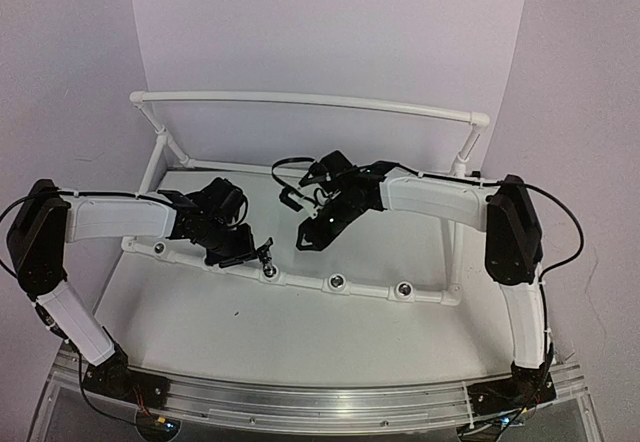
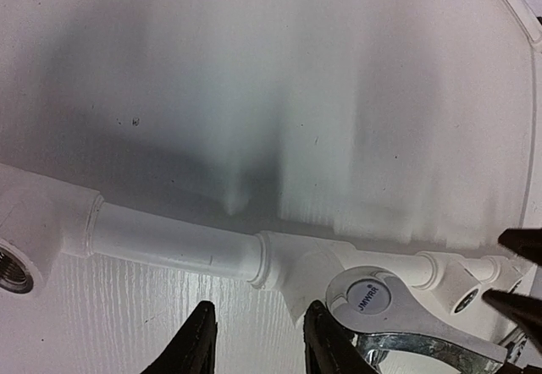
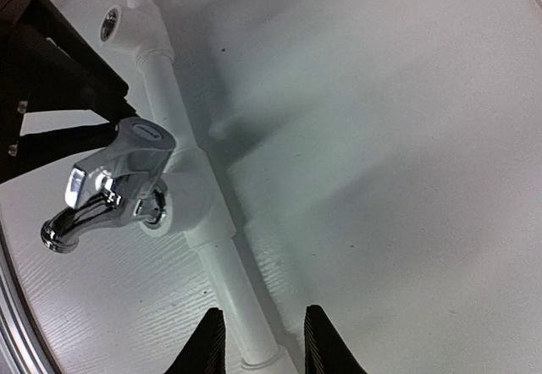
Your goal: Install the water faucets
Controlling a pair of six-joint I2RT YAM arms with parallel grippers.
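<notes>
One water faucet [image 3: 114, 179] sits in the white pipe frame [image 3: 161, 86]. I have my left hand [image 2: 259, 313] open, empty, just beside it; right hand [image 3: 263, 315] open above the frame.

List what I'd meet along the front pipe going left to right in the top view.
first empty socket → faucet → second empty socket → third empty socket
</notes>
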